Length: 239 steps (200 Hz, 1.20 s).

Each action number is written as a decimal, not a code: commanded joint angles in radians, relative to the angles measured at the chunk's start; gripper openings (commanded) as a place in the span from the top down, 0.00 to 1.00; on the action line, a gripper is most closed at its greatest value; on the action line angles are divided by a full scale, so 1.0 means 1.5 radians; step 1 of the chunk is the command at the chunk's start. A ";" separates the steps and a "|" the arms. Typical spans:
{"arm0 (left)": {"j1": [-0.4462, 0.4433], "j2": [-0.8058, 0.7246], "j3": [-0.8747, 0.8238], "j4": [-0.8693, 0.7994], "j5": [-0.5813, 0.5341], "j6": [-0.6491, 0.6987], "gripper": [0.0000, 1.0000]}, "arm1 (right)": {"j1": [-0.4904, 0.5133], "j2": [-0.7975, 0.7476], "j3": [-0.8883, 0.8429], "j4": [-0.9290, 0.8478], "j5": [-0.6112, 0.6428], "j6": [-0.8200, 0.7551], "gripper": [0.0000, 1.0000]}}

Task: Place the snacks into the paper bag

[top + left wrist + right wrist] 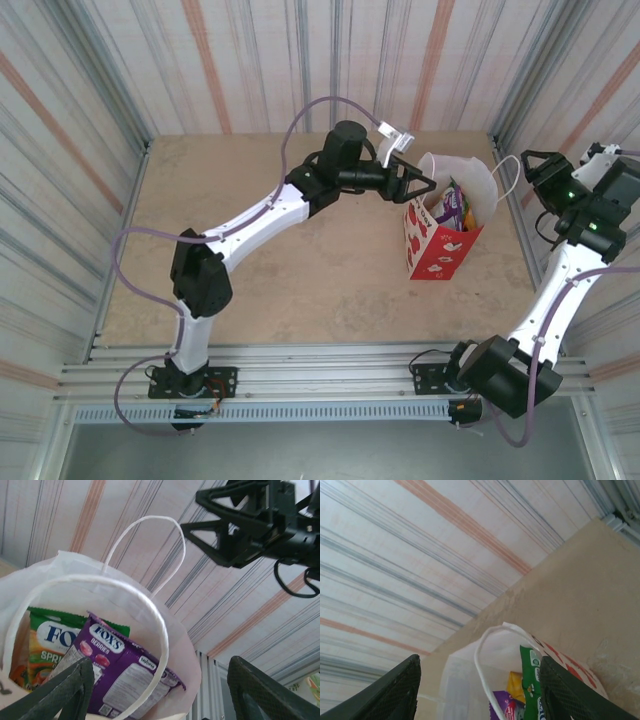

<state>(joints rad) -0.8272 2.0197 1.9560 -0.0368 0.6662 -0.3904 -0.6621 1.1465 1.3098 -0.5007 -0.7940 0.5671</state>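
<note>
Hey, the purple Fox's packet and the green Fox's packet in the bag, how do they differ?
Colour and print: the purple packet reads BERRIES, while the green packet has a word starting SPRI. Pose: in the left wrist view the purple packet leans sideways and the green packet stands straighter. Layering: the purple packet overlaps the green packet's right edge. Both carry the FOX'S logo and sit inside the paper bag.

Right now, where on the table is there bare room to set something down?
The table is bare between the paper bag and the left arm, and in front of the bag toward the rail. Crowded: the bag's mouth, flanked by the left claw and right claw.
</note>
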 commanded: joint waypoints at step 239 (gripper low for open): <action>-0.007 0.055 0.079 0.030 0.006 -0.001 1.00 | 0.013 0.105 -0.054 0.165 -0.237 0.027 0.47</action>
<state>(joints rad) -0.8417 2.1414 2.0884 -0.0017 0.6720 -0.4194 -0.6483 1.2888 1.2327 -0.2836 -1.1015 0.5953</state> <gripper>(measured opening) 0.058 0.546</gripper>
